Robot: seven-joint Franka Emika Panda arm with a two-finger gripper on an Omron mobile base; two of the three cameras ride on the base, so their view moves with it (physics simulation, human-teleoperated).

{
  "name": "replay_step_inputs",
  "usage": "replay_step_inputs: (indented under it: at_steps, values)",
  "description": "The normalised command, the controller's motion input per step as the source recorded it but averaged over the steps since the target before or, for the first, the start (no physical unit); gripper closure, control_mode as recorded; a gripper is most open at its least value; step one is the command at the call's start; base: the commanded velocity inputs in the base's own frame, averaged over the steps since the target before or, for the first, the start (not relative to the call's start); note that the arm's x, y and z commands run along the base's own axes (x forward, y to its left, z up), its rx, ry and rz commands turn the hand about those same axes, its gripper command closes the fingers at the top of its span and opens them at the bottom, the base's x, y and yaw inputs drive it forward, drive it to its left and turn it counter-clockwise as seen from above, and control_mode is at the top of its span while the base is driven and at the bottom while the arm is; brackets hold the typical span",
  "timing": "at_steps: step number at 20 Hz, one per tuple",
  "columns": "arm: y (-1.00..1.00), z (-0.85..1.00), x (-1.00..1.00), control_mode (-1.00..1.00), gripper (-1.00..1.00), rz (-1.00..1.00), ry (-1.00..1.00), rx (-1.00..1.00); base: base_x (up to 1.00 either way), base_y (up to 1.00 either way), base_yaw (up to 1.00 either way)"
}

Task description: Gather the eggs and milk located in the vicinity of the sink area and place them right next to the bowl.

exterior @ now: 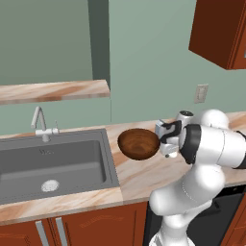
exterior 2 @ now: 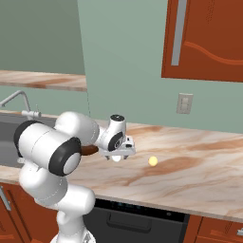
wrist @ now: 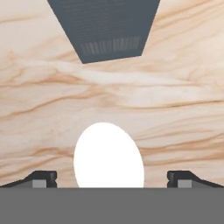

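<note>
1. We are looking at a marbled beige stone counter (exterior: 139,178) that is running along a pale green wall above reddish-brown wooden cabinets (exterior: 96,226).
2. Our white arm is reaching forward over the counter, and its two-finger gripper (wrist: 111,178) is pointing straight down at the stone, with the two dark fingertips (wrist: 43,178) standing wide apart and nothing pinched between them.
3. In the hand view, a small smooth white oval egg (wrist: 108,157) is lying on the counter directly below the gripper, centred in the gap between the tips; neither tip is touching it.
4. In the right base view we are seeing a pale egg (exterior 2: 153,161) lying on open counter just to the right of the hand, and a pale spot under the hand; we cannot tell which of these the hand view is showing.
5. A round, deep, dark reddish-brown wooden bowl (exterior: 139,143) is sitting on the counter just left of the hand in the left base view, between the hand and the large rectangular grey metal sink (exterior: 29,166).
6. The sink is carrying a slim silver faucet (exterior: 41,124) at its back edge and a round drain (exterior: 50,185) in its floor.
7. A white wall outlet (exterior: 201,93) is sitting on the wall behind the arm, and a reddish-brown wall cabinet (exterior 2: 204,38) is hanging above the counter.
8. A dark grey slab with a ribbed strip (wrist: 105,28) is lying across the top of the hand view, beyond the egg; we cannot tell what it is.
</note>
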Motion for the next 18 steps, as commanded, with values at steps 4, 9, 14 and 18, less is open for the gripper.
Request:
replay_step_inputs:
  at_steps: [4, 9, 14, 18]
  values:
    - [0.00, -0.03, 0.14, -1.00, -1.00, 0.00, 0.00, 0.00, 0.00, 0.00, 0.00]
    - [0.00, 0.00, 0.00, -1.00, 1.00, 0.00, 0.00, 0.00, 0.00, 0.00, 0.00]
    - [0.00, 0.00, 0.00, -1.00, 1.00, 0.00, 0.00, 0.00, 0.00, 0.00, 0.00]
    - [0.00, 0.00, -0.11, -1.00, 1.00, 0.02, -0.03, 0.03, 0.00, 0.00, 0.00]
